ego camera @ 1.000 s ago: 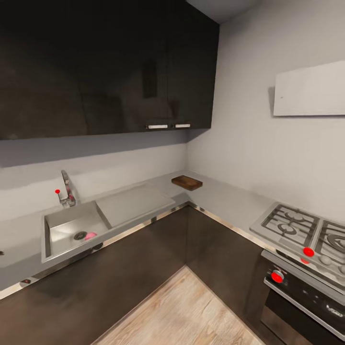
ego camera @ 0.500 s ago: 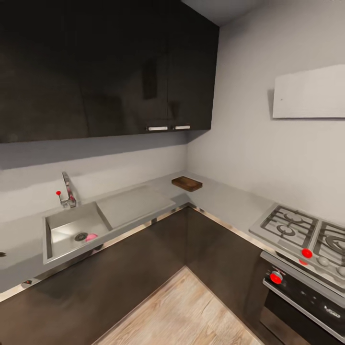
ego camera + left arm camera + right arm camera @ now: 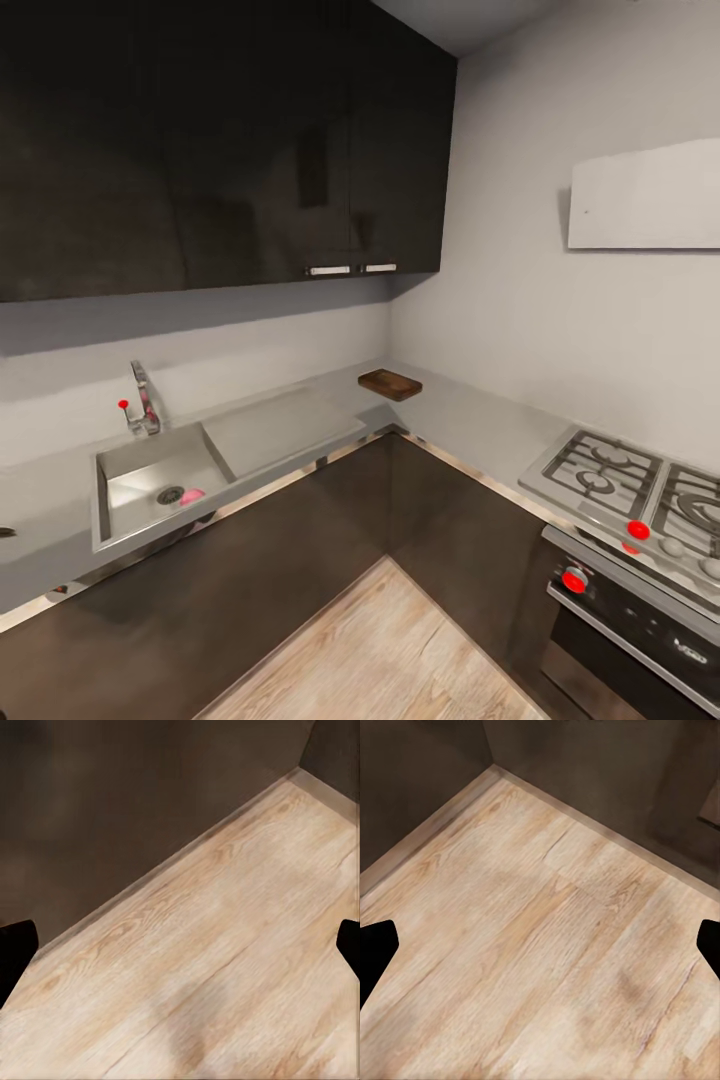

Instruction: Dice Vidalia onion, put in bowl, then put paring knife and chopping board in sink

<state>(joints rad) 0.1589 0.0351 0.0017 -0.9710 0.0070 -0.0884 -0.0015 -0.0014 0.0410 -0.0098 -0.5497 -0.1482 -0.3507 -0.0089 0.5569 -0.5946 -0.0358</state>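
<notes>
The sink (image 3: 150, 470) is set in the grey countertop (image 3: 470, 415) at the left of the head view, with its tap (image 3: 141, 398) behind it. A small pinkish lump, the Vidalia onion (image 3: 191, 495), lies in the basin beside the round drain. The dark brown chopping board (image 3: 390, 383) rests on the countertop in the far corner. The paring knife and the bowl are out of view. My left gripper (image 3: 180, 952) and my right gripper (image 3: 540, 949) both hang open over the wooden floor, holding nothing.
A gas hob (image 3: 625, 480) with red knobs and an oven below it stand at the right. Dark base cabinets (image 3: 330, 540) form an L around the wooden floor (image 3: 390, 650). Dark wall cabinets (image 3: 220, 140) hang above the sink.
The whole head view has shifted slightly, so the camera moved. Nothing on the countertop or in the sink has moved.
</notes>
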